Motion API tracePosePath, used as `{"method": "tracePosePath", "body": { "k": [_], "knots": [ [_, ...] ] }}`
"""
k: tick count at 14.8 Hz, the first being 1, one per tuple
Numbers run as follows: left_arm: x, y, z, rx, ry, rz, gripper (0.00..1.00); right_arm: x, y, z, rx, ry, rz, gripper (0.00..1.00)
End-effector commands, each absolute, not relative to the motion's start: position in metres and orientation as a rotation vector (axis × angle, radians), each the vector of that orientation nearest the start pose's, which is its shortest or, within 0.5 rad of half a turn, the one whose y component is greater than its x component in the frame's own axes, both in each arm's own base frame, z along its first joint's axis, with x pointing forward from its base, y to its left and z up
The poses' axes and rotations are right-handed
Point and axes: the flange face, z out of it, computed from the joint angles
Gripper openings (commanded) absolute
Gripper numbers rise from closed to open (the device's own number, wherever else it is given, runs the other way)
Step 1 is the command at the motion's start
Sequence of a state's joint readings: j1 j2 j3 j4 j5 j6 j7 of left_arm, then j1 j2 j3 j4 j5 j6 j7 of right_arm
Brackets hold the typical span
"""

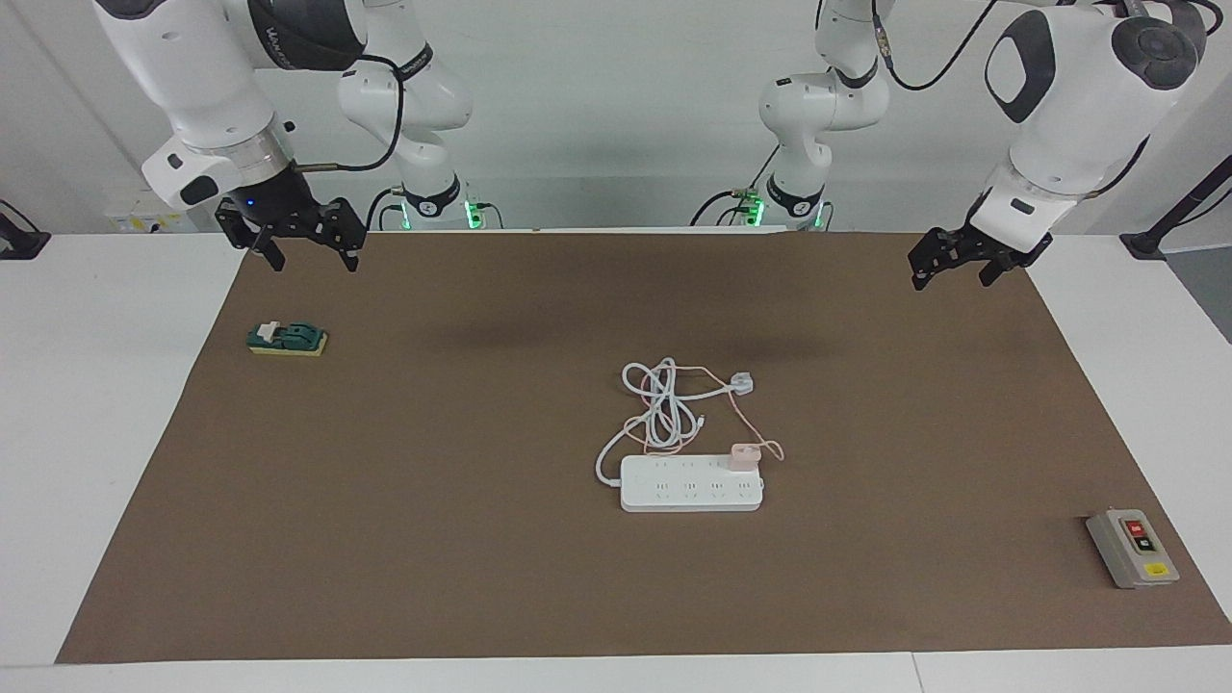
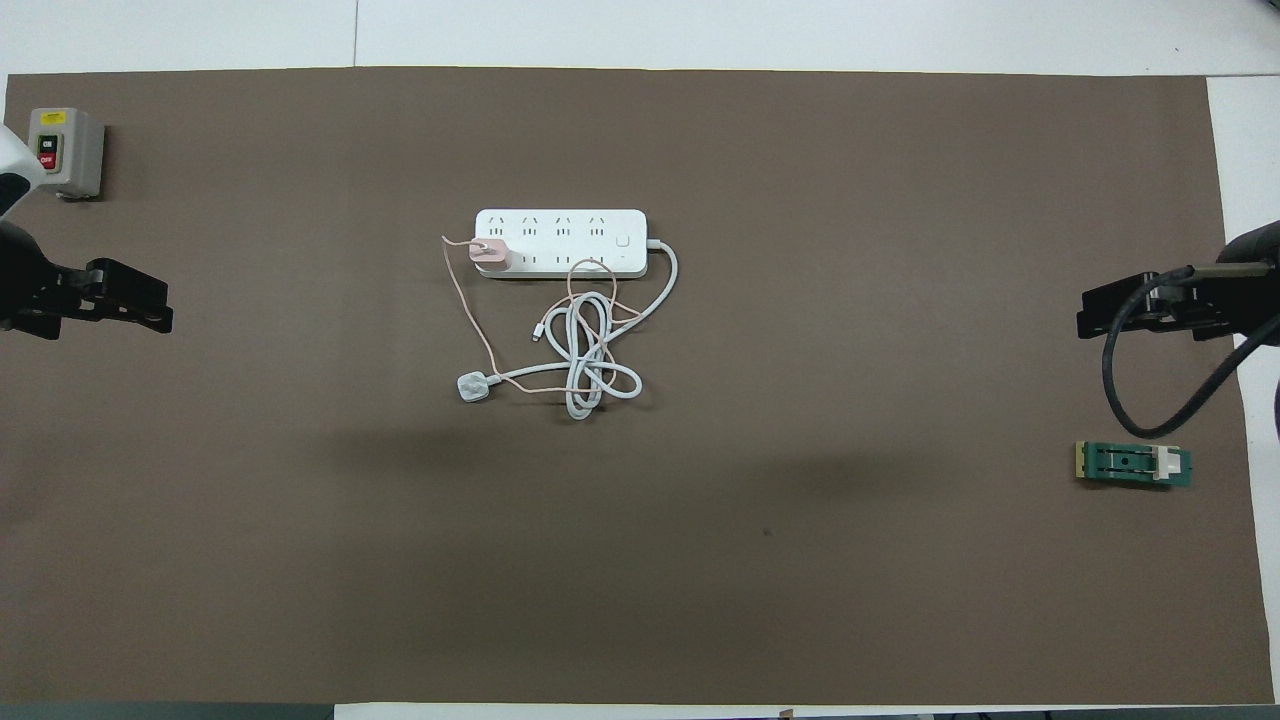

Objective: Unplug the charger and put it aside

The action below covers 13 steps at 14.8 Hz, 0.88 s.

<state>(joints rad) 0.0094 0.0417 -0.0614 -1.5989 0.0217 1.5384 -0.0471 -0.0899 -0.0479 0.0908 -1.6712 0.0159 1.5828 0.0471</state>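
At the mat's centre the pink charger (image 1: 744, 455) sits plugged into the power strip (image 1: 691, 484), untouched, while the left gripper (image 1: 972, 262) and right gripper (image 1: 294, 236) hover well apart, fingers spread, holding nothing.

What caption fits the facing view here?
Pink charger sits plugged into the power strip mid-mat; left tool and right tool hang open over the mat's corners.
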Motion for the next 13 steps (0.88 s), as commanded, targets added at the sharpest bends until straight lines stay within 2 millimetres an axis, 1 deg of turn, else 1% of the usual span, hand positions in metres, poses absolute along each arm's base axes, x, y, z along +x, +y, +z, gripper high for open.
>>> {"method": "tracePosePath", "body": {
  "k": [1,2,4,6,7,8,9,10,11,12,13],
  "knots": [
    [0.561,-0.026,0.588,-3.097,-0.204,0.115,1.00,0.534,0.001,0.598,-3.098,0.102,0.061,1.00],
    [0.561,-0.034,0.587,-3.091,-0.297,0.112,1.00,0.534,0.002,0.592,-3.084,0.130,0.060,1.00],
    [0.564,-0.038,0.584,-3.091,-0.448,0.117,1.00,0.538,0.008,0.574,-3.051,0.208,0.031,1.00],
    [0.566,-0.040,0.581,-3.088,-0.575,0.138,1.00,0.543,0.018,0.558,-2.992,0.311,0.043,1.00],
    [0.567,-0.043,0.580,-3.071,-0.701,0.142,1.00,0.548,0.027,0.548,-2.967,0.379,0.044,1.00],
    [0.572,-0.051,0.572,-3.042,-0.850,0.159,1.00,0.554,0.042,0.537,-2.944,0.434,0.053,1.00],
    [0.578,-0.070,0.563,-3.000,-0.999,0.184,1.00,0.563,0.060,0.522,-2.905,0.503,0.067,1.00],
    [0.584,-0.088,0.548,-2.941,-1.130,0.203,1.00,0.571,0.075,0.511,-2.859,0.588,0.067,1.00],
    [0.594,-0.095,0.542,-2.859,-1.382,0.159,1.00,0.581,0.098,0.495,-2.798,0.681,0.067,1.00],
    [0.601,-0.104,0.533,-2.777,-1.575,0.124,1.00,0.588,0.116,0.482,-2.754,0.738,0.067,1.00],
    [0.607,-0.112,0.525,-2.700,-1.729,0.099,1.00,0.595,0.137,0.470,-2.702,0.796,0.056,1.00]
  ]
}}
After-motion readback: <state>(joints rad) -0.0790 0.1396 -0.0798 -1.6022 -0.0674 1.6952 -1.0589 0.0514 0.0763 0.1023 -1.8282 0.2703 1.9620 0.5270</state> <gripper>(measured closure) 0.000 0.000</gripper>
